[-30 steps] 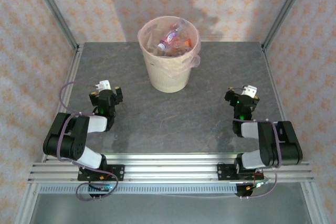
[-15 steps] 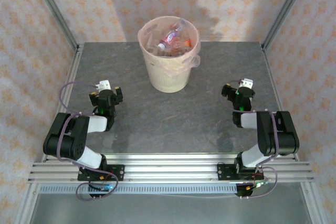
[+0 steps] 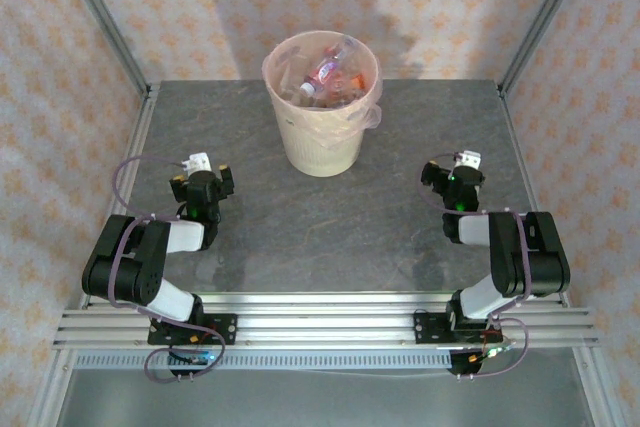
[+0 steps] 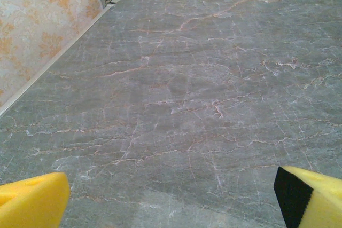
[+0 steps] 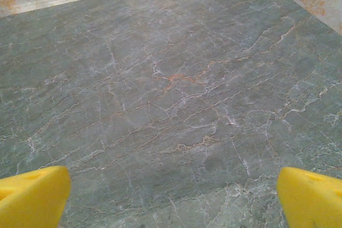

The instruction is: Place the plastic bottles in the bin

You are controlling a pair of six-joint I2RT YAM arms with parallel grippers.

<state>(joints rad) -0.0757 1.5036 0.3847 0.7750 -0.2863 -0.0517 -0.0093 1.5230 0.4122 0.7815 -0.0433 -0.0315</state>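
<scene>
Yellow pads [image 4: 32, 200] of the left gripper [image 3: 203, 177] and right gripper [image 3: 452, 173] are gaping wide over grey table [image 4: 176, 78] in the wrist views, while the top view is showing the plastic bottles [image 3: 328, 72] lying inside the bin [image 3: 318, 145], beyond both grippers.

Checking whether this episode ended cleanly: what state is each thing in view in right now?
plastic bottles: piled together inside the bin.
bin: upright at the far middle of the table, lined with a bag, partly filled.
left gripper: open, holding nothing, over bare tabletop.
right gripper: open, holding nothing, over bare tabletop.
</scene>
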